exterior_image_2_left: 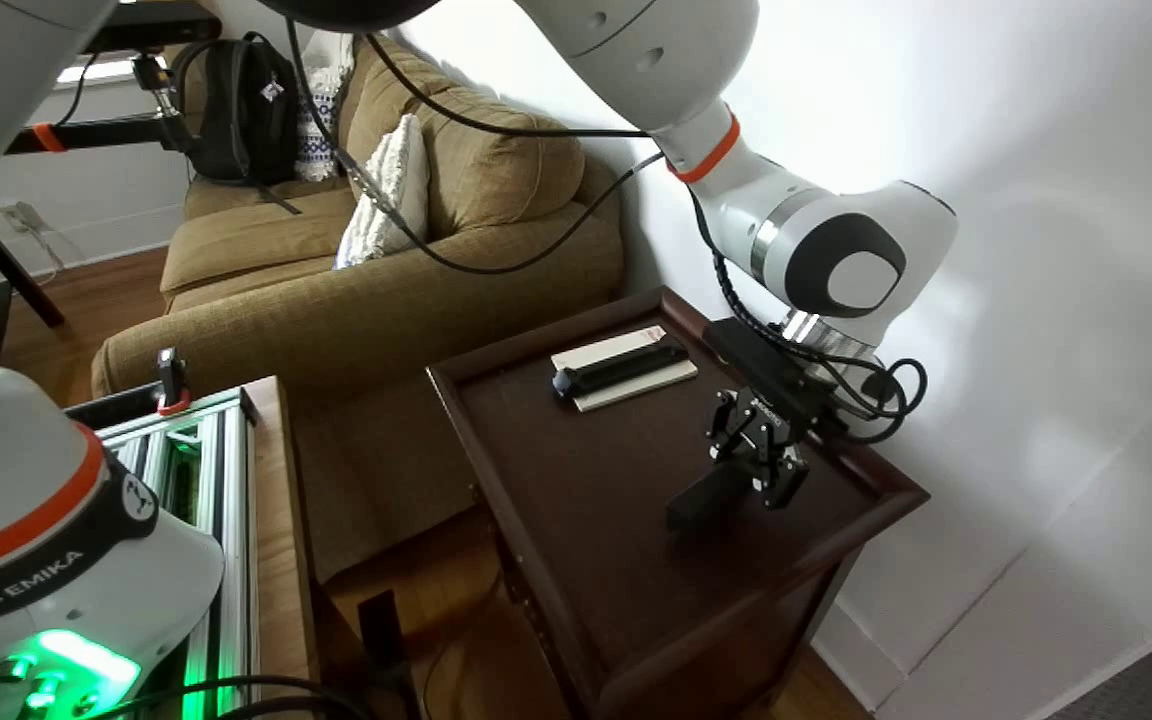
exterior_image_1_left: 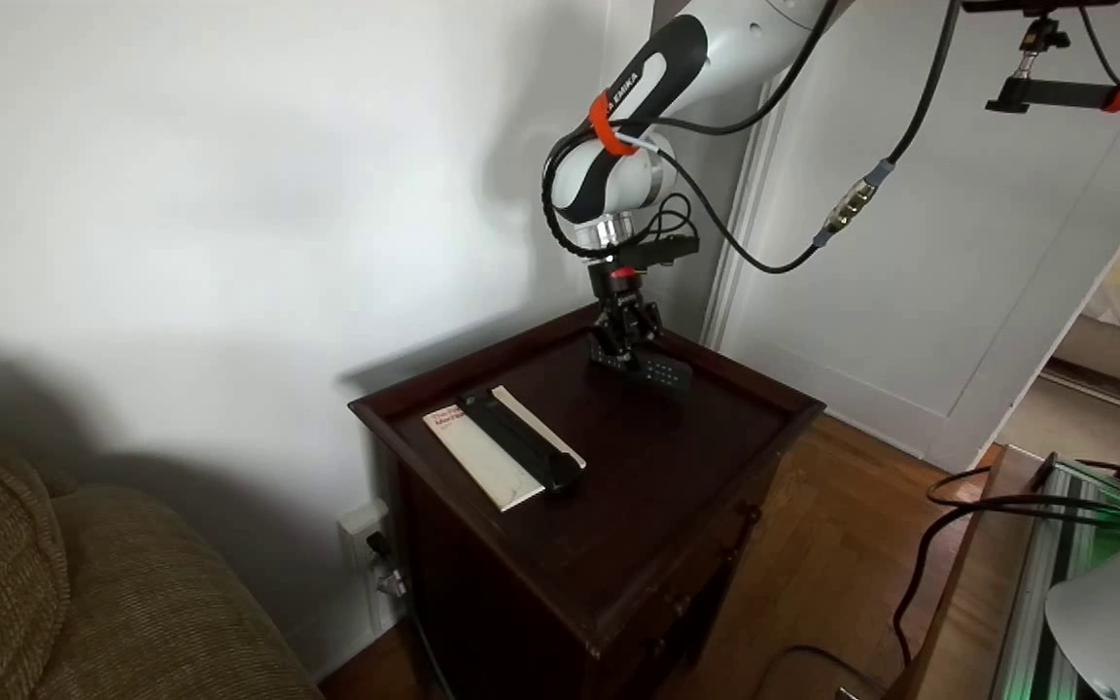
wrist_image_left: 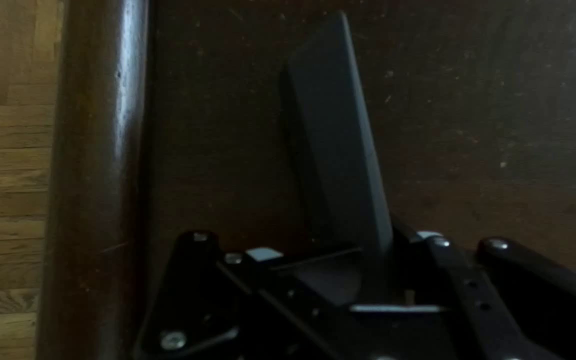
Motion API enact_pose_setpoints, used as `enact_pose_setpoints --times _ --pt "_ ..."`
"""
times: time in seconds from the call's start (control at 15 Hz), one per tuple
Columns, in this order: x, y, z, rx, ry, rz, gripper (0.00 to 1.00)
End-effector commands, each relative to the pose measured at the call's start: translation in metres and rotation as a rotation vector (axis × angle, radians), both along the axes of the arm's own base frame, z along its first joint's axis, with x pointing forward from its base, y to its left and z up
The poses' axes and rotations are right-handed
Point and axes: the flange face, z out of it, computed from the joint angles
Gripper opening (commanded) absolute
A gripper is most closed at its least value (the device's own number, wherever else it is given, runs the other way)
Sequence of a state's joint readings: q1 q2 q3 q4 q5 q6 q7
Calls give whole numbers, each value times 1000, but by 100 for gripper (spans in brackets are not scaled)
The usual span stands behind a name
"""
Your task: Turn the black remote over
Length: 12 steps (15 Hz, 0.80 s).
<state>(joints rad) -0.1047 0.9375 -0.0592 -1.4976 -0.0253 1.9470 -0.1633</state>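
The black remote (exterior_image_1_left: 665,370) is a flat oblong. It stands tilted on its long edge, at or just above the top of the dark wooden cabinet (exterior_image_1_left: 638,457); I cannot tell whether it touches. Its dotted button face shows in an exterior view, and its plain dark side shows in an exterior view (exterior_image_2_left: 704,497) and in the wrist view (wrist_image_left: 330,125). My gripper (exterior_image_1_left: 626,352) points down and is shut on one end of the remote, with a finger on each side. The gripper also shows in an exterior view (exterior_image_2_left: 761,478) and in the wrist view (wrist_image_left: 375,260). The held end is partly hidden by the fingers.
A white booklet (exterior_image_1_left: 477,452) with a long black bar (exterior_image_1_left: 521,439) across it lies on the cabinet top, away from the gripper. The cabinet has a raised rim (wrist_image_left: 98,180). A white wall (exterior_image_1_left: 229,194) stands behind it, and a brown sofa (exterior_image_2_left: 386,330) stands beside it.
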Motion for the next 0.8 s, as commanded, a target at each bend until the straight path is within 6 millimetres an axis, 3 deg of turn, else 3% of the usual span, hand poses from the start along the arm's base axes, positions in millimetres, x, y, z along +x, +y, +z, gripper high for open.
enact_pose_setpoints --times 0.0,0.27,0.6,0.67,0.73 --pt "-3 16 -10 -144 37 -8 4" --pt "-3 33 -17 -249 56 -2 4" --pt "-2 47 -19 -257 44 -12 4" --pt "-2 48 -20 -250 43 -14 39" --pt "-2 48 -20 -244 45 -17 40"
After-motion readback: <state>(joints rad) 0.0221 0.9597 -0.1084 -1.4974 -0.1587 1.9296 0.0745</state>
